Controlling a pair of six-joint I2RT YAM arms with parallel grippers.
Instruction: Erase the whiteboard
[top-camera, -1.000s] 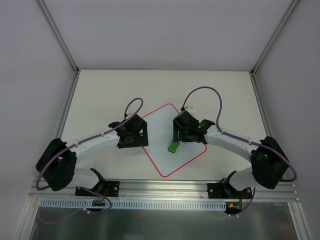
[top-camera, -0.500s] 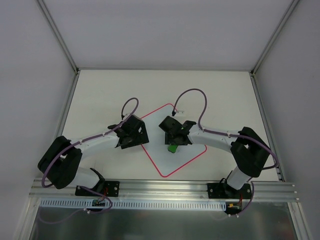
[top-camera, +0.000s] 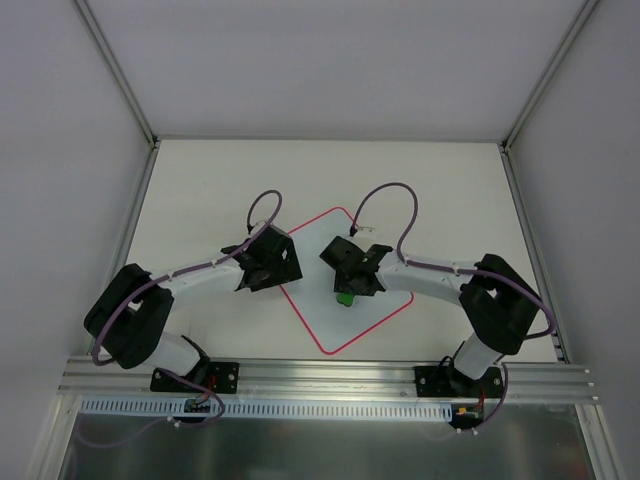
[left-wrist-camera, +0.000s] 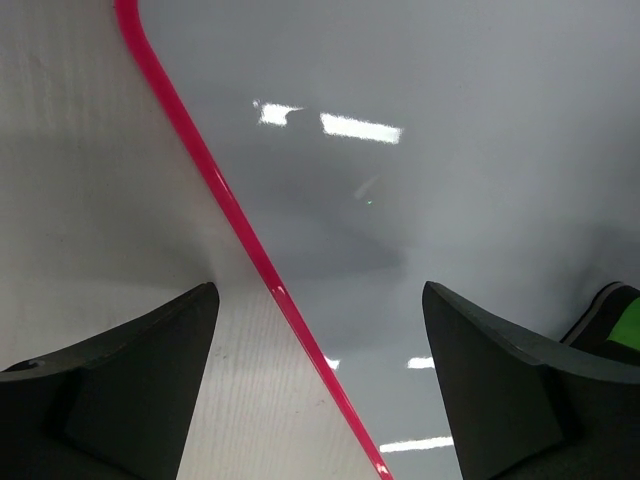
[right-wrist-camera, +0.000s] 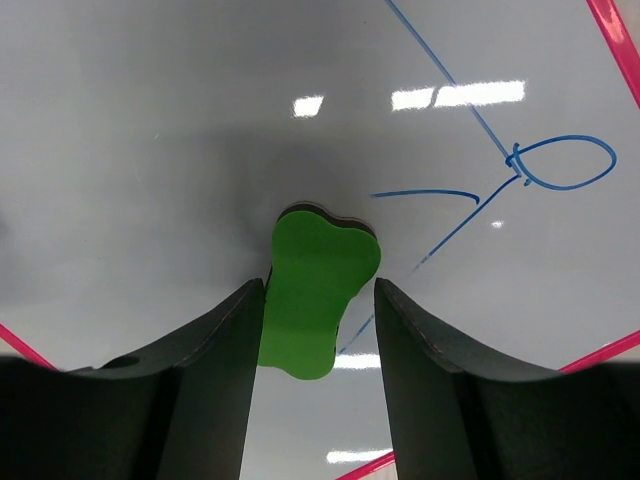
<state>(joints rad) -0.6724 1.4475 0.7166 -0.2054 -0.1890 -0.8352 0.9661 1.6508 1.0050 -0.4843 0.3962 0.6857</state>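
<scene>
The whiteboard (top-camera: 345, 322) lies flat on the table (top-camera: 200, 180), turned cornerwise so one corner points at the arms' bases. Near its middle the right gripper (top-camera: 347, 290) stands over it, its two dark fingers (right-wrist-camera: 215, 340) still open around a small green eraser (right-wrist-camera: 320, 295). The eraser is a soft-looking block with a rounded, lobed end and a dark underlayer. It seems to be pressed to the board, though contact is hard to confirm. Its long axis runs straight out from the wrist. What matters for the next stroke is the thin blue pen line (right-wrist-camera: 560, 165). In the right wrist view it lies beyond and to the right of the eraser's tip, toward the whiteboard's red border (right-wrist-camera: 615, 30). It is a loop with a tail, crossed by a long slanting stroke that runs down to just beside the eraser. I judge the right arm must sweep outward along that slant. The left gripper (left-wrist-camera: 320, 295) sits at the whiteboard's left edge, its fingers spread wide and holding nothing. One fingertip is over the board and the other is off it, straddling the red rim. It looks placed to steady the board, but I cannot tell whether it touches. The board is glossy and smooth, throwing back the ceiling lights, and the border is a thin bright strip with rounded corners.
</scene>
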